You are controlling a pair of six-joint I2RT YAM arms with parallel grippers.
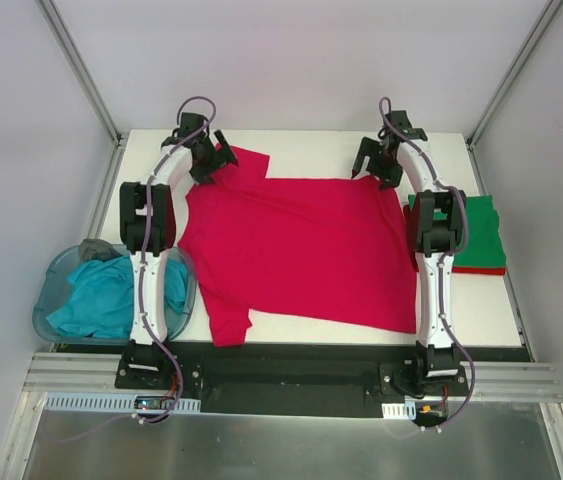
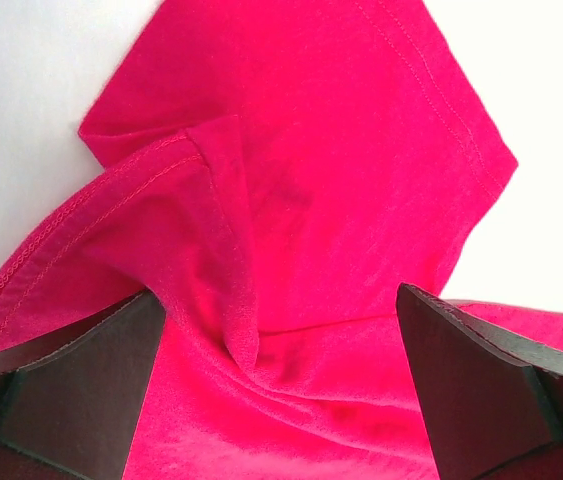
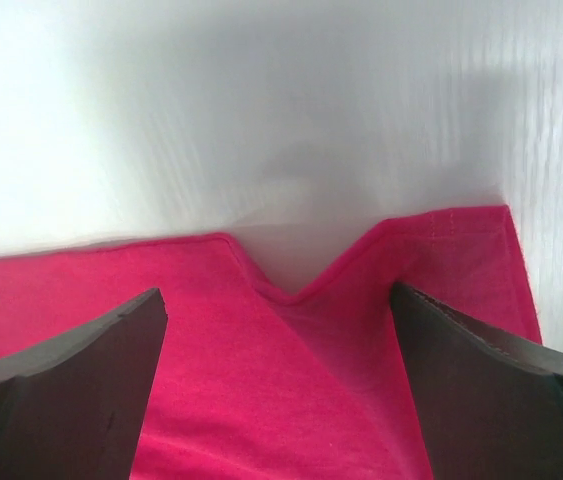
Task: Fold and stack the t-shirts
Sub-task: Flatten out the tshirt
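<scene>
White tabletop [image 1: 291,150], pale panels on three sides: we see both arms reaching to its far end. The left gripper [image 1: 211,160] hangs with its jaws spread wide over the far left sleeve [image 1: 246,160] of a crimson red t-shirt [image 1: 301,250]. From the left wrist camera, the left gripper [image 2: 279,295] has rumpled red cloth between its two dark fingers [image 2: 81,380], with a stitched hem folded over on itself. Nothing is pinched, and we cannot tell whether the fingertips touch the fabric.

The right gripper [image 1: 371,160] is just as wide open and empty at the shirt's far right corner. Its wrist camera shows the right gripper [image 3: 276,295] above the cloth edge [image 3: 261,400], which dips in a notch between the fingers, bare white surface beyond.

The shirt lies spread flat across the middle of the table, between the two arms, its near sleeve trailing towards the left arm's base.

To the right, the right arm [image 1: 436,250] crosses in front of a folded green t-shirt [image 1: 481,235] resting on a folded red t-shirt [image 1: 461,270]. To the left, beyond the left arm [image 1: 151,260], a teal t-shirt [image 1: 101,295] lies bunched in a translucent blue tub [image 1: 46,290], which overhangs the table's left edge.
</scene>
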